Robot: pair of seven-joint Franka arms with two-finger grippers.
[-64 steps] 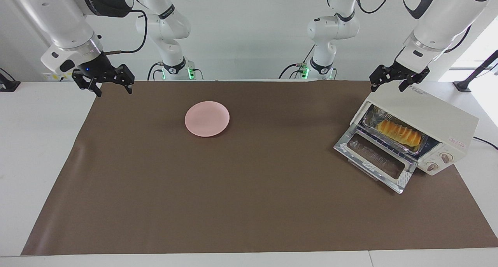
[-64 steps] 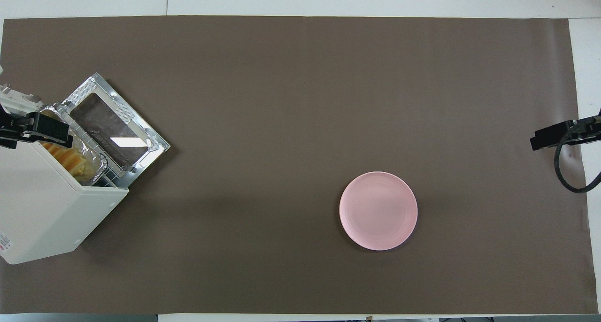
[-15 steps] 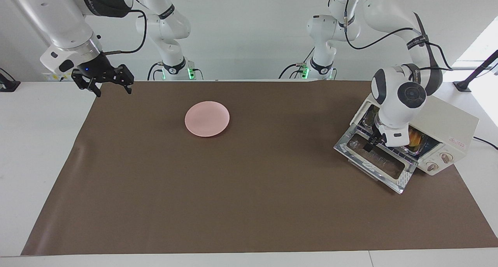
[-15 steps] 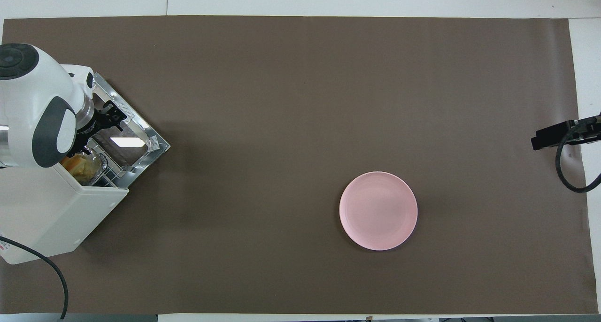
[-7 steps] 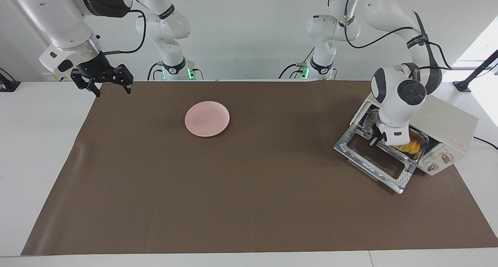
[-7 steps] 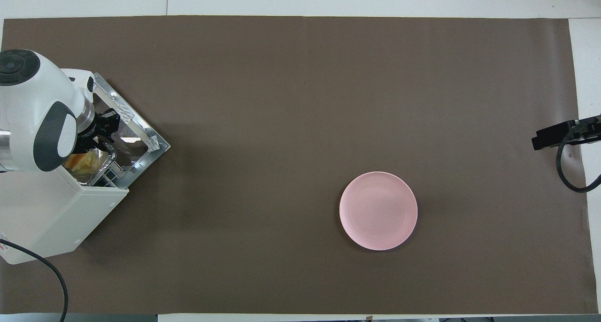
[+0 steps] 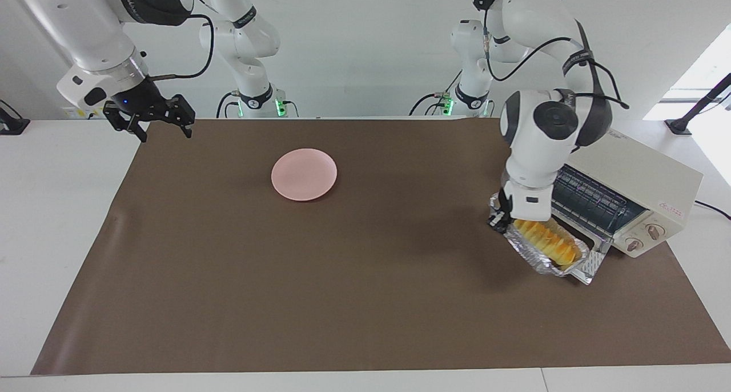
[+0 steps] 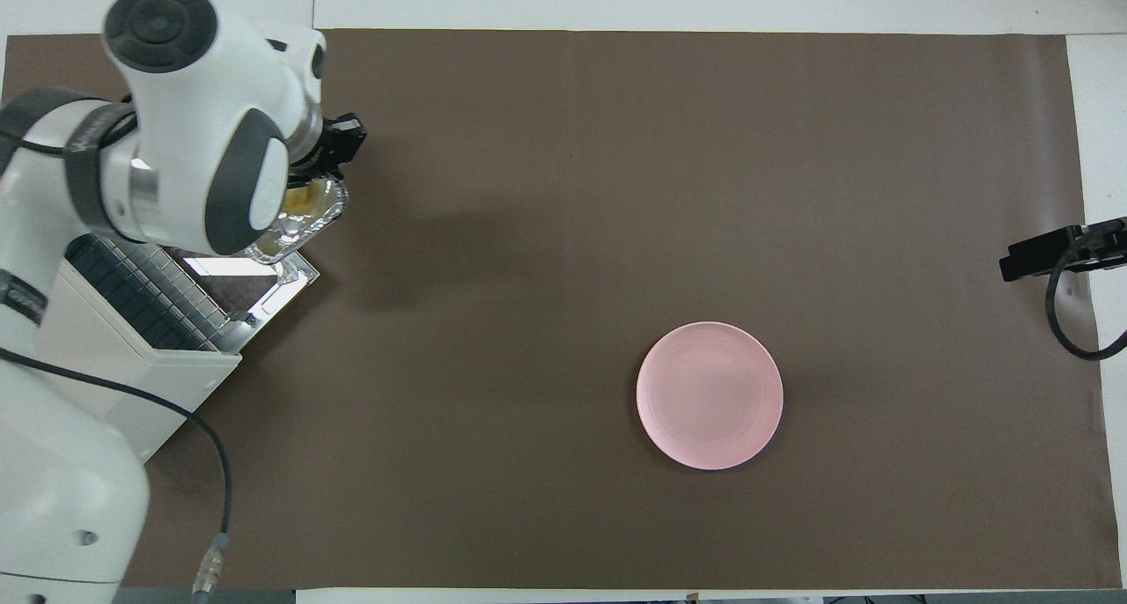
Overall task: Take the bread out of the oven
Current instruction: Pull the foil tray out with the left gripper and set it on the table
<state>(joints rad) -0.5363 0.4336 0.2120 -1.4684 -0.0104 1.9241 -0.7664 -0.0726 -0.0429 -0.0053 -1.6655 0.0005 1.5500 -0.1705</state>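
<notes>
The cream-white oven point(image 7: 645, 178) stands at the left arm's end of the table with its glass door point(image 7: 594, 262) dropped open and its wire rack point(image 7: 588, 198) bare. My left gripper point(image 7: 501, 218) is shut on the end of a silver foil tray point(image 7: 545, 263) and holds it outside the oven, over the open door. The golden ridged bread point(image 7: 542, 240) lies in the tray. In the overhead view the left arm covers most of the tray point(image 8: 295, 230) and bread point(image 8: 304, 201). My right gripper point(image 7: 165, 130) waits open and empty at the right arm's end.
A pink round plate point(image 7: 304, 174) sits on the brown mat point(image 7: 342, 278) toward the right arm's end, and it also shows in the overhead view point(image 8: 710, 395). The oven's two knobs point(image 7: 644, 238) face away from the robots.
My left gripper has pulled the foil tray with the bread out of the oven and away over the open door. The rack now shows bare. The right arm has not moved.
</notes>
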